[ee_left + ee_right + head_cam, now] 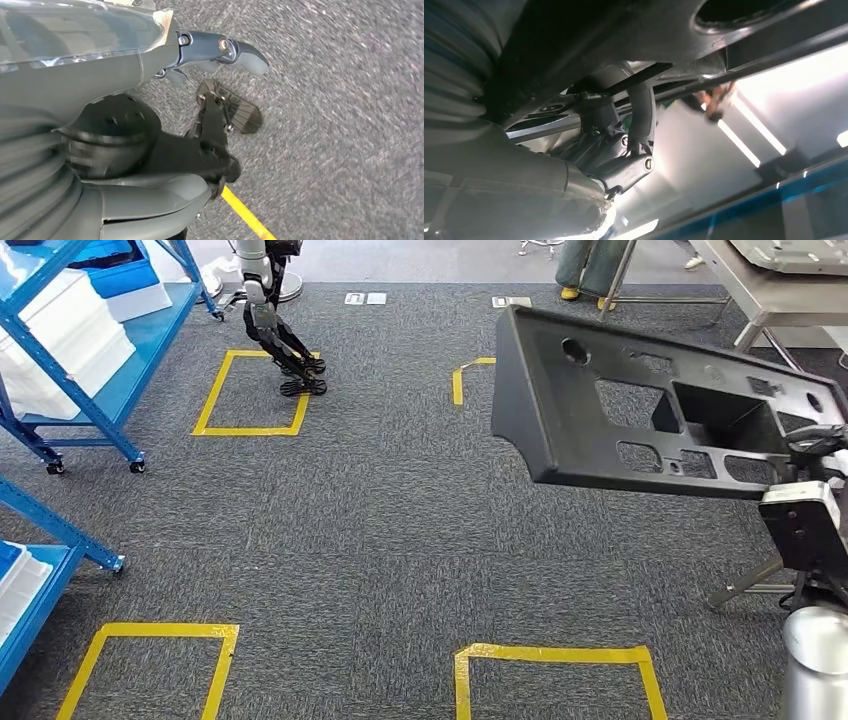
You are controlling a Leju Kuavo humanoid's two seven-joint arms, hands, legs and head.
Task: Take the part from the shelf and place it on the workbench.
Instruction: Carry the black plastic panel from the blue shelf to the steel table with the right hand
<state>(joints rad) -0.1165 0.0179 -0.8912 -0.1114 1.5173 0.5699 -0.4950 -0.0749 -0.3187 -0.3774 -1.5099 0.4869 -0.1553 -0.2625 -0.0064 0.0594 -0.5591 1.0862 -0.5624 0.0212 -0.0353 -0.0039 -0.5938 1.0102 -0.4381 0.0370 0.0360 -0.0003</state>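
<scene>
Right now the right hand (812, 445) grips the black plastic part (640, 410) at its right-hand end; the dark fingers (641, 117) are curled up around an edge of the part, seen from beneath in the right wrist view, so the hand is clamped on it. The part is carried in the air over the grey carpet (400, 530), well above the floor, tilted so that its face is turned up towards the head camera.

Part appearance: a large, matte black moulded panel, roughly trapezoid, with a raised rim along the left and lower edges. One round hole near the upper left corner, several rectangular cut-outs across the middle, and a deeper box-shaped recess towards the right.

Left hand (220, 55): hangs over the carpet, fingers lying loosely apart, nothing in them. A yellow tape line (247, 215) runs on the floor below it.

Surroundings: yellow taped squares (250, 390) on the carpet; blue wheeled shelving (95, 390) at the left with white trays (65, 335); another legged robot (275, 320) stands at one taped square; a metal table (780, 290) at the upper right, with a person's legs (590, 265) just beside it.
</scene>
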